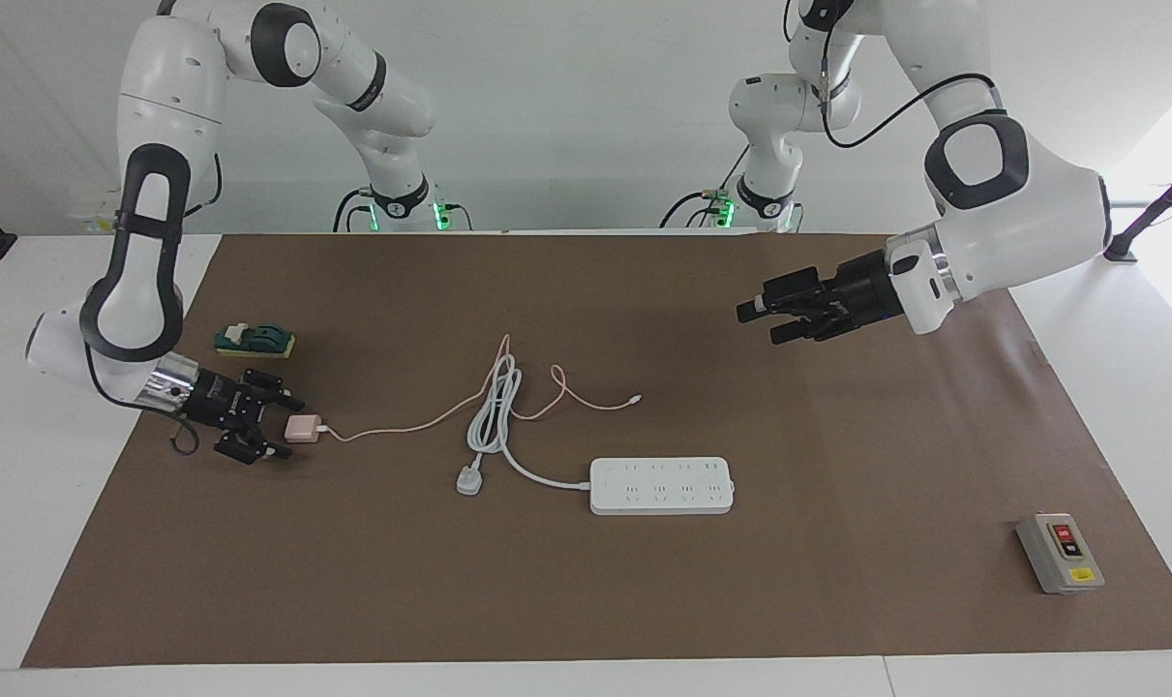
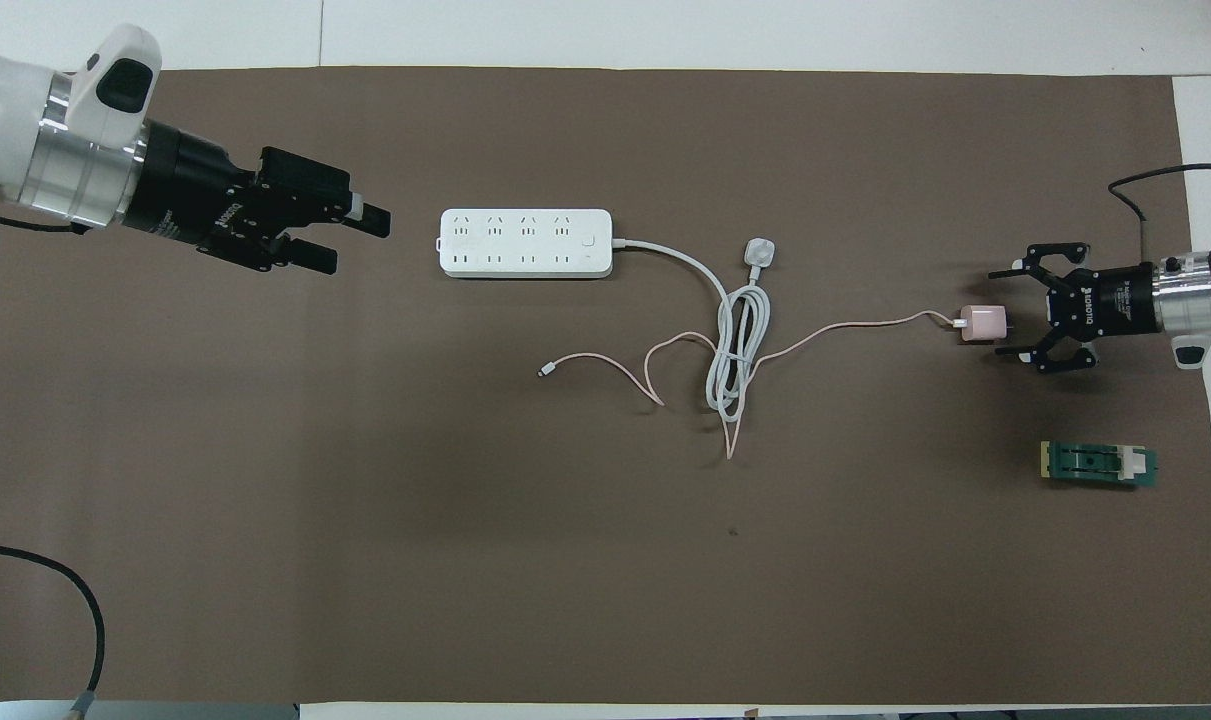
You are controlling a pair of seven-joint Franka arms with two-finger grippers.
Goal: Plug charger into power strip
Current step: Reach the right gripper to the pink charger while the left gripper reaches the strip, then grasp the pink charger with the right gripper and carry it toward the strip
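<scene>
Pink charger [image 1: 303,428] lies between the right gripper's [image 1: 278,426] spread fingers, while the left gripper [image 1: 762,322] hovers open above the mat, well apart from it.

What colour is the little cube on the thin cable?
Pale pink charger, clearest in the overhead view.
</scene>
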